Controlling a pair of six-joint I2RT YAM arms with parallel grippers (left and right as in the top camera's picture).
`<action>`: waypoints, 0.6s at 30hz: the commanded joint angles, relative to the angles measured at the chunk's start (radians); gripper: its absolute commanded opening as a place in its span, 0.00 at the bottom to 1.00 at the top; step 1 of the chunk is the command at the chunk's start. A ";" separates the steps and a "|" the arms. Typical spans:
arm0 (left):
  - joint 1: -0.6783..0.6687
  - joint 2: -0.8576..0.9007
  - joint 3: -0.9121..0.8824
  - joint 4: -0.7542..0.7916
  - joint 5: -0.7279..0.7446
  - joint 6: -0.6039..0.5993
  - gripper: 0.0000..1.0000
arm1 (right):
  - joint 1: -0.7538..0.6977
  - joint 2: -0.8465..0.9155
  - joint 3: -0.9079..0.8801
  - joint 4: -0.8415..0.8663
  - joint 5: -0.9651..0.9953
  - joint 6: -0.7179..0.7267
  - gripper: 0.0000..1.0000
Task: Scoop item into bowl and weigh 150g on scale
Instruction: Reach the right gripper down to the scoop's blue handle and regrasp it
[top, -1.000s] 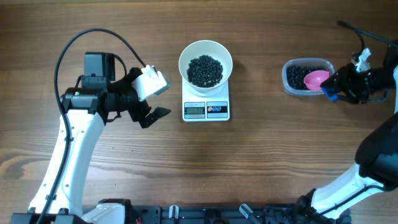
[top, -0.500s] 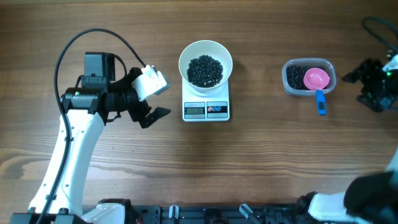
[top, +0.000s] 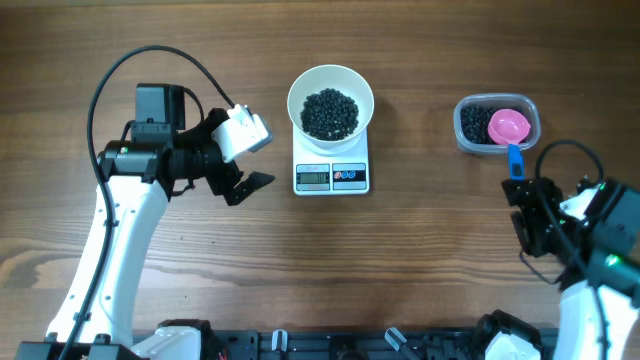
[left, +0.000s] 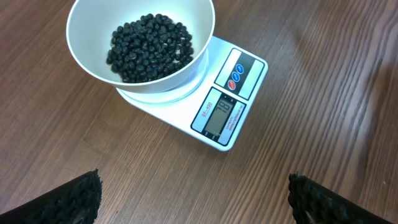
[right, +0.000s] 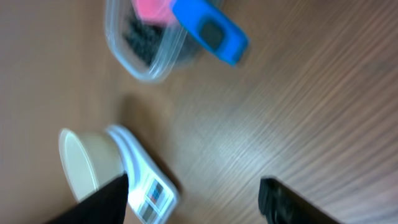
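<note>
The white bowl (top: 345, 78) stands on the scale (top: 360, 155) at centre back, holding a heap of black beans, the item (top: 329, 113). My left gripper (top: 252, 153) hovers left of the scale, open and empty. In the left wrist view the bowl (left: 87, 37), item (left: 149, 46) and scale (left: 224, 112) lie ahead of the wide-apart fingers (left: 65, 202). My right gripper (top: 521, 214) hangs open and empty in front of the clear tub. The right wrist view is blurred, with the gripper (right: 193, 199) open over bare wood and the bowl (right: 84, 165) and scale (right: 149, 190) at lower left.
A clear plastic tub (top: 460, 125) at back right holds more beans and a pink scoop (top: 508, 127), whose blue handle (top: 515, 160) sticks out over the front rim. The right wrist view shows the tub (right: 134, 59) and blue handle (right: 210, 32).
My right gripper let go of the scoop, leaving it in the tub, and swung away to the right, then came back to the front of the tub. The left arm has not moved.
</note>
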 joint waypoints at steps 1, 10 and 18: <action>0.005 0.006 -0.002 -0.001 0.004 0.020 1.00 | -0.001 -0.043 -0.124 0.150 -0.057 0.176 0.70; 0.005 0.006 -0.002 -0.001 0.004 0.020 1.00 | -0.001 0.187 -0.162 0.488 -0.014 0.248 0.70; 0.005 0.006 -0.002 -0.001 0.004 0.020 1.00 | -0.001 0.396 -0.162 0.575 -0.067 0.216 0.65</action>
